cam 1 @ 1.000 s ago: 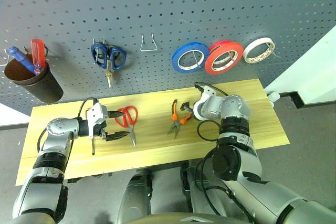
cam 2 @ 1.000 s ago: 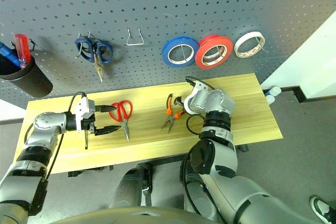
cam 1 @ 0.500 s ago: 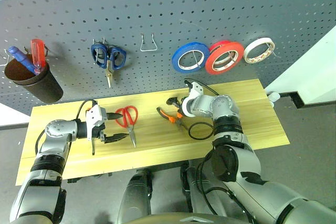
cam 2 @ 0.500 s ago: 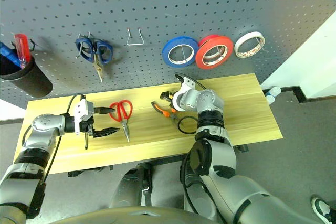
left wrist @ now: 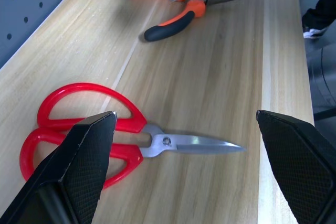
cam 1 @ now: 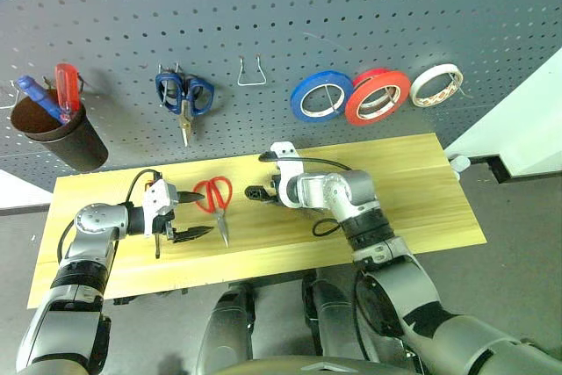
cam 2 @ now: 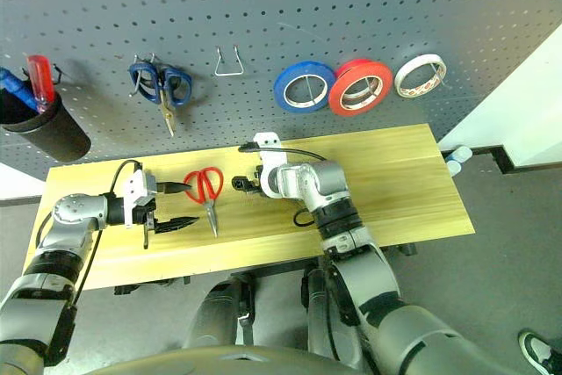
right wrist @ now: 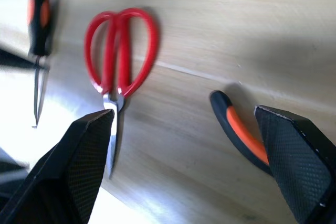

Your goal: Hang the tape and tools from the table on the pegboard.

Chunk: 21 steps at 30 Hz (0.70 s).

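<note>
Red tape (cam 1: 377, 97) hung on pegboard (cam 1: 281, 32), twelve o'clock. Left fingers (left wrist: 89, 166) apart, straddling red scissors (cam 1: 214, 198) on bench (cam 1: 421, 182), likely for pickup. Right gripper (cam 1: 257, 193) fingers apart over pliers (left wrist: 173, 3).

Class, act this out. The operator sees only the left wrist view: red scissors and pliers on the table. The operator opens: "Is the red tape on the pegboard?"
Observer: Yes. The red tape hangs on the pegboard, between a blue roll and a white roll.
Operator: Where is the screwdriver?
Observer: The screwdriver lies on the table by the left claw, left of the red scissors.
Operator: Any free hook?
Observer: An empty wire hook sits between the blue scissors and the blue roll.
</note>
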Motion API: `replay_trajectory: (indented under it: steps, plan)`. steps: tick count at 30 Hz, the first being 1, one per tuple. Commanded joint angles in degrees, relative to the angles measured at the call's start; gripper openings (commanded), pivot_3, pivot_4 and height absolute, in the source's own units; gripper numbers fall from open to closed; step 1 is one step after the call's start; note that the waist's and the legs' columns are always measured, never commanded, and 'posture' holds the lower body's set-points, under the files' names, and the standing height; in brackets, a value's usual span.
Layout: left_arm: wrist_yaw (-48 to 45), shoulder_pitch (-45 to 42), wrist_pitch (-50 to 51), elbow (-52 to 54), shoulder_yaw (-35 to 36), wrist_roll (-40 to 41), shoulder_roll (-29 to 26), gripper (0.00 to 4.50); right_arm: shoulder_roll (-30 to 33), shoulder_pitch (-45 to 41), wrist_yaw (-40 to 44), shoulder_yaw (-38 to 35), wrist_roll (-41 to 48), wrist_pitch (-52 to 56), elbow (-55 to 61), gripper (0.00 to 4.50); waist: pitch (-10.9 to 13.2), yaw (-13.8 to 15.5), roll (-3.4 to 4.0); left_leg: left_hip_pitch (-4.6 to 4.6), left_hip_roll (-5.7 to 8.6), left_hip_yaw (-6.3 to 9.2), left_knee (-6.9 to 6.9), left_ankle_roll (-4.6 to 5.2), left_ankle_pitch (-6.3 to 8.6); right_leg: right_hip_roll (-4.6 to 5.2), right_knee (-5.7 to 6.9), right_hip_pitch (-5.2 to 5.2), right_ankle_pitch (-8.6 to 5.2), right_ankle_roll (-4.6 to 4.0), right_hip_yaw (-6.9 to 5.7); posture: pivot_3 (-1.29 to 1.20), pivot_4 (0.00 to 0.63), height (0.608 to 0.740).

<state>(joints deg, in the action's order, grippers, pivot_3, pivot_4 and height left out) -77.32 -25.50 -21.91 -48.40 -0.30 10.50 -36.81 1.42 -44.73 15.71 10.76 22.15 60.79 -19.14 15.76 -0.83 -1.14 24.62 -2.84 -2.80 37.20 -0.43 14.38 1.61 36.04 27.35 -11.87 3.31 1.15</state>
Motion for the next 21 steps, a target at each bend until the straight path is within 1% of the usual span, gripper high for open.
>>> replay_trajectory:
  steps: [1, 6, 9, 13, 19, 21]
  plan:
    - [-0.16, 0.31, -1.46, -0.09, 1.03, 0.14, -0.68, 4.5, 5.42, 0.64, 9.71, 7.0, -1.03, -2.53, 9.54, 4.48, 0.0, 0.04, 0.0, 0.0, 0.0, 0.0, 0.04, 0.0, 0.0, 0.01, 0.0, -0.01, 0.0, 0.0, 0.0, 0.09, 0.29, 0.74]
    - [-0.06, 0.21, -2.11, -0.79, 1.23, 0.2, -0.85, 4.5, 12.27, 1.62, 16.73, 14.98, -5.14, -6.23, 15.57, 4.48, -0.01, -0.09, -0.01, -0.02, 0.01, -0.01, 0.02, 0.0, 0.0, -0.07, 0.0, 0.0, -0.01, -0.03, -0.01, 0.09, 0.288, 0.74]
    - [-0.03, 0.45, -2.73, -1.21, 1.23, 0.13, -0.85, 4.5, 13.55, 2.37, 18.87, 18.2, -8.05, -9.54, 13.54, 4.48, -0.01, -0.05, -0.01, -0.01, 0.0, -0.03, -0.01, 0.0, 0.0, -0.11, 0.03, 0.03, -0.05, -0.08, -0.08, 0.08, 0.287, 0.74]
    - [0.16, 0.5, -3.35, -1.81, 1.14, 0.04, -0.6, 4.5, 12.84, 2.16, 19.56, 20.48, -13.06, -15.71, 6.76, 4.48, -0.01, -0.01, -0.02, -0.02, 0.01, -0.04, 0.02, 0.0, 0.0, -0.11, 0.06, 0.02, -0.05, -0.1, -0.1, 0.08, 0.287, 0.74]
    - [0.25, 0.57, -3.9, -2.4, 0.95, -0.13, -0.52, 4.5, 9.82, -0.95, 18.48, 19.0, -17.94, -20.89, -4.55, 4.48, -0.01, 0.08, -0.02, -0.01, 0.04, -0.09, 0.09, 0.0, 0.0, -0.05, 0.05, -0.01, -0.05, -0.1, -0.09, 0.09, 0.286, 0.74]
    - [0.17, 0.86, -3.95, -2.2, 0.92, -0.07, -0.52, 4.5, 9.61, -1.61, 18.22, 18.52, -19.34, -22.39, -6.22, 4.48, -0.01, 0.09, -0.02, -0.01, 0.03, -0.08, 0.09, 0.0, 0.0, -0.06, 0.06, 0.0, -0.05, -0.1, -0.09, 0.09, 0.286, 0.74]
